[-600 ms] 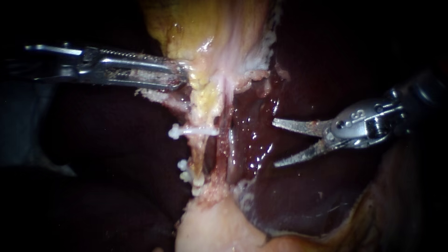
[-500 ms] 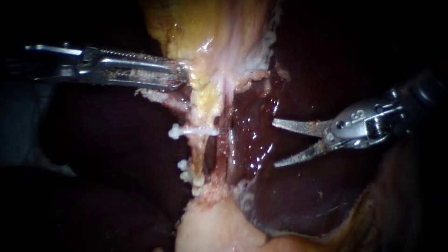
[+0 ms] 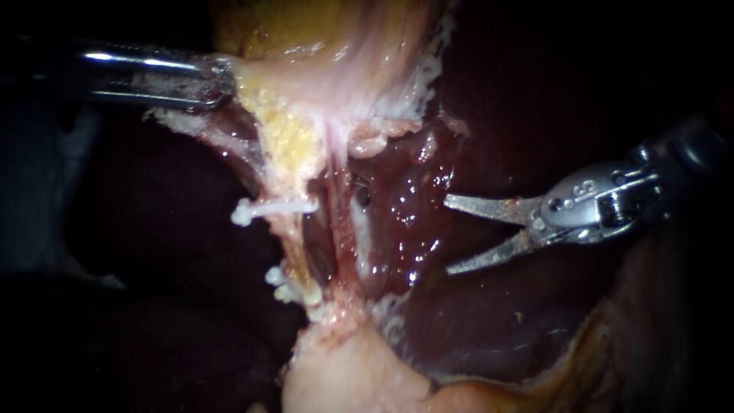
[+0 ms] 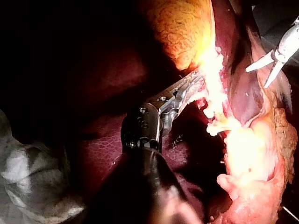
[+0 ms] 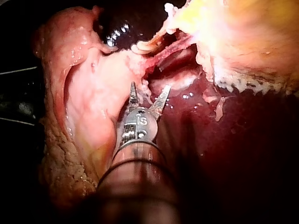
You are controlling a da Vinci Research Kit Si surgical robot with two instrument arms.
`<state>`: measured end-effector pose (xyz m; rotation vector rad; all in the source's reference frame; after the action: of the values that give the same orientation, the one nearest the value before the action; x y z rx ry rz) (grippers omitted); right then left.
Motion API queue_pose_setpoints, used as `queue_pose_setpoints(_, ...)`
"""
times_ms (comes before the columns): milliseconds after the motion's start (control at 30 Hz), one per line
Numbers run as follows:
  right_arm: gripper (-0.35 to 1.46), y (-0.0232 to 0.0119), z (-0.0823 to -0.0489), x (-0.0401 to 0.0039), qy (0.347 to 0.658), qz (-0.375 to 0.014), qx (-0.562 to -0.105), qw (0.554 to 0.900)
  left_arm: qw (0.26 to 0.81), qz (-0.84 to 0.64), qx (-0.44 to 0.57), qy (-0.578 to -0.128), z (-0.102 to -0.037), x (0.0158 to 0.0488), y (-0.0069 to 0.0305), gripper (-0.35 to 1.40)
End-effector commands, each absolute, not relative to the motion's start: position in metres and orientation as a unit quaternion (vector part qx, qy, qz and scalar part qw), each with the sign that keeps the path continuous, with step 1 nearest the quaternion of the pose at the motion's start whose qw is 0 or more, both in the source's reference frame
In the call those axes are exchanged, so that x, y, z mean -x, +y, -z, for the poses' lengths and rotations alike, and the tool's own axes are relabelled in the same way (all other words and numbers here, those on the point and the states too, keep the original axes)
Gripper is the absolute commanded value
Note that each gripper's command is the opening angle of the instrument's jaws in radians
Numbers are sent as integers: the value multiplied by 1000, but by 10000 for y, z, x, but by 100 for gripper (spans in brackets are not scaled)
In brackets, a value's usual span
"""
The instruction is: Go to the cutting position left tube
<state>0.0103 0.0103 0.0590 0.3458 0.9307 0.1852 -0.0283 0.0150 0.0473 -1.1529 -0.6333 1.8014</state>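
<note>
My left instrument [image 3: 206, 82] is shut on the pale edge of the yellow gallbladder [image 3: 321, 38], holding it taut up and to the left; it shows likewise in the left wrist view [image 4: 192, 85]. Below it the left tube [image 3: 294, 237] runs down, crossed by one white clip [image 3: 271, 207] high up and a cluster of clips [image 3: 287, 289] lower down. A second strand, the right tube [image 3: 342, 229], lies just beside it. My right instrument [image 3: 448, 235] has two thin blades standing open over the wet liver bed, well to the right of both tubes and touching nothing [image 5: 149, 88].
Dark liver [image 3: 497, 321] surrounds the site on both sides. A pale fatty mass [image 3: 344, 375] sits below the clips. In the left wrist view, grey cloth [image 4: 28, 177] lies beside the shaft, and my right instrument's blades [image 4: 266, 67] show beyond the tissue.
My left instrument has pulled the gallbladder edge up and to the left, dragging the tubes and clips leftward and widening the gap between them. My right instrument has stayed still.
</note>
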Motion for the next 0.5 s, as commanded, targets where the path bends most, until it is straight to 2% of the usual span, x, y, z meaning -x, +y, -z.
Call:
queue_pose_setpoints(33, 145, 102, -588, -107, 453, -87, -171, 870, 441, -726, 464, -253, -475, 285, 149, -35)
queue_pose_setpoints(267, 145, 85, -580, -145, 485, -86, -198, 848, 441, -726, 464, -253, -475, 286, 149, -35)
queue_pose_setpoints(500, 145, 68, -596, -183, 487, -90, -217, 841, 442, -725, 464, -252, -474, 287, 148, -35)
